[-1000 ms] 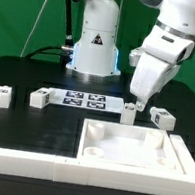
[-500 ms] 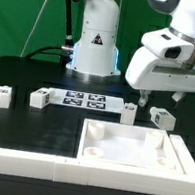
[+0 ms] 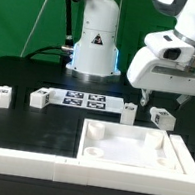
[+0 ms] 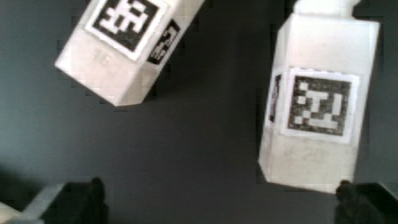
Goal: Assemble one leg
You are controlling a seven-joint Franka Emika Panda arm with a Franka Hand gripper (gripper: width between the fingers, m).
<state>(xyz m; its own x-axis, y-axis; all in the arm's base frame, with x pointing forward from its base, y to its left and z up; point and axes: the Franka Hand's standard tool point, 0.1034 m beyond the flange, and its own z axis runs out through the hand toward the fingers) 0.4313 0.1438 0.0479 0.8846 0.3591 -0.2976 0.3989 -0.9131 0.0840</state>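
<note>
The robot's two-finger gripper (image 3: 161, 98) hangs in the air. Its dark fingers (image 4: 71, 200) are wide apart and hold nothing. Just under it, on the black table (image 3: 23, 74), sit two small chunky white plastic blocks with black-and-white square tags. They are the first leg (image 3: 130, 112) and the second leg (image 3: 163, 118), and they do not touch. The flat white marker board (image 3: 85, 100) lies near them. The big white square tray (image 3: 131, 129) sits just in front.
</note>
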